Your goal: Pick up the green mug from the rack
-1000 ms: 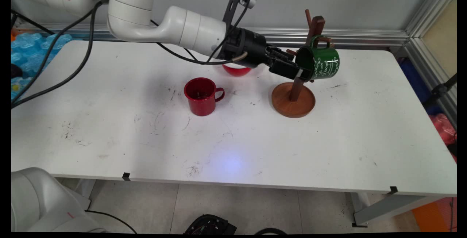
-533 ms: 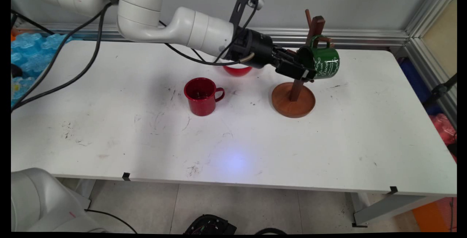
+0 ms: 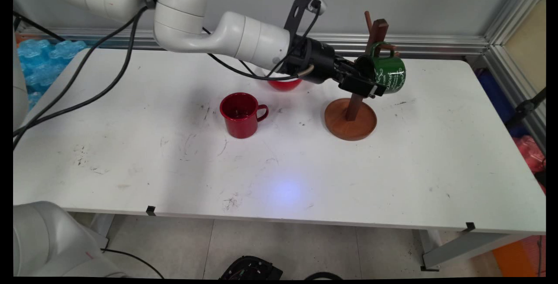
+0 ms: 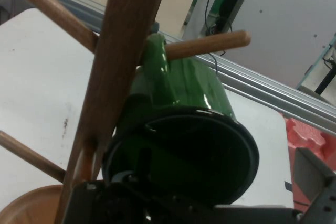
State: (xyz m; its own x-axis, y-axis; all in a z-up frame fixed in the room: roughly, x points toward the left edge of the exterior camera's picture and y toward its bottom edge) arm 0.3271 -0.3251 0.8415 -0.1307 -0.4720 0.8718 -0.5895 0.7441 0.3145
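Across the tabletop in the main view, the end effector sits at the mouth of a green mug, which hangs on its side by its handle from a peg of the wooden mug tree. It is open, not closed on the rim. A red mug stands well apart, and a red bowl shows partly behind the arm.

Seen from the hand view, the green mug faces the camera, mouth open, handle looped over the peg beside the post. It looks like glossy enamel: rigid, light, probably slippery, best pinched across the rim wall.
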